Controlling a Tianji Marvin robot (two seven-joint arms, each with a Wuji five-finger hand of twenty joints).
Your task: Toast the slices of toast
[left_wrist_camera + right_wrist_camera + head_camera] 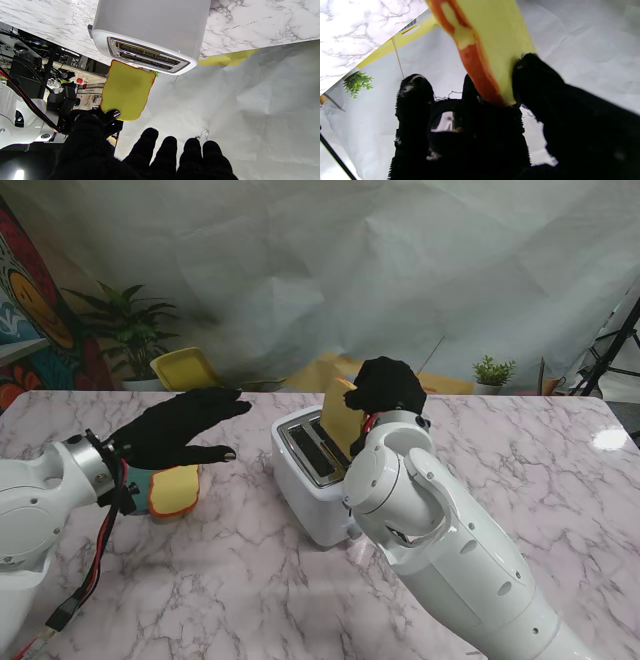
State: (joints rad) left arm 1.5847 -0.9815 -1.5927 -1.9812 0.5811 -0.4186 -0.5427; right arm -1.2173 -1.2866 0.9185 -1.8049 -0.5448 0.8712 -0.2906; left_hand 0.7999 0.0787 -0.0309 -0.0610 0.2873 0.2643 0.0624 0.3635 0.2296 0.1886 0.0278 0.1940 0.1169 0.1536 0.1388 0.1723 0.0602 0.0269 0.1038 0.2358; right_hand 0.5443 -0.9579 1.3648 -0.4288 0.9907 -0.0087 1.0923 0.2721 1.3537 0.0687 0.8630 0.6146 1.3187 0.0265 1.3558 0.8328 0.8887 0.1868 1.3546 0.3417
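A white two-slot toaster point(312, 476) stands mid-table, its slots point(146, 56) showing no bread. My right hand point(388, 388) in its black glove is shut on a yellow toast slice point(343, 420) with an orange crust, held upright just over the toaster's right side; the slice point(126, 91) hangs near the slot edge, pinched at one corner point(495, 50). My left hand point(185, 428) hovers open, fingers spread, to the left of the toaster. Under it lies another toast slice point(176, 489) on a teal thing.
A yellow chair point(187, 369) and a leafy plant point(130, 325) stand behind the table's far left edge. A small potted plant point(492, 373) sits behind the far right. White sheeting hangs behind. The marble table point(250, 600) stretches toward me.
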